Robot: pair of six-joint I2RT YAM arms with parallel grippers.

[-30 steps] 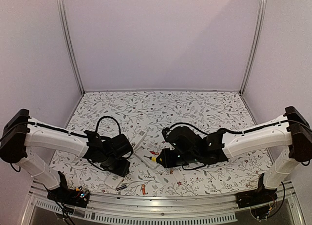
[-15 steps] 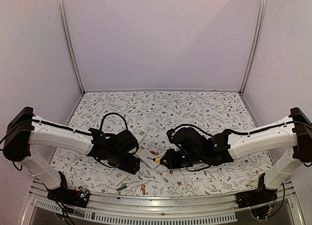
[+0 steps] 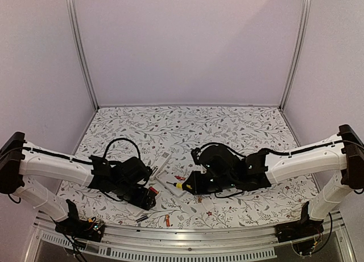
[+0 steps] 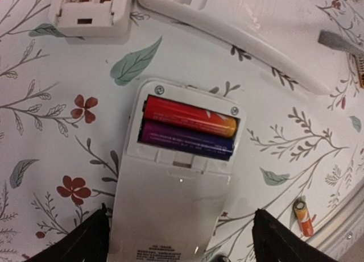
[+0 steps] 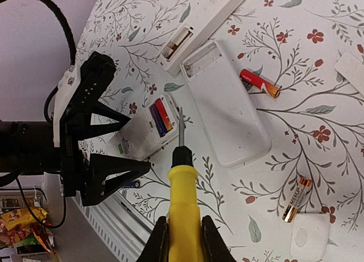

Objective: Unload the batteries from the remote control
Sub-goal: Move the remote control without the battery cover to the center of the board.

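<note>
Batteries (image 4: 187, 128), glossy red and purple cylinders, lie in white remote (image 4: 170, 211) between spread fingers (image 4: 91, 242) of left hand (image 4: 182, 236); right hand (image 5: 183, 242) clamps screwdriver (image 5: 183, 188).

Three remotes (image 5: 227, 108) lie on the table (image 5: 318, 23). Two batteries (image 4: 187, 117) sit inside one remote. At least three more lie loose: a red one (image 5: 259, 83), an orange-and-black one (image 5: 296, 199) and an orange one (image 4: 301, 216). There is one screwdriver (image 5: 183, 205) and two white covers (image 5: 310, 236).

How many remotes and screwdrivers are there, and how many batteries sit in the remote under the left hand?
Remotes: 3
Screwdriver: 1
Batteries in that remote: 2
Total: 6
</note>
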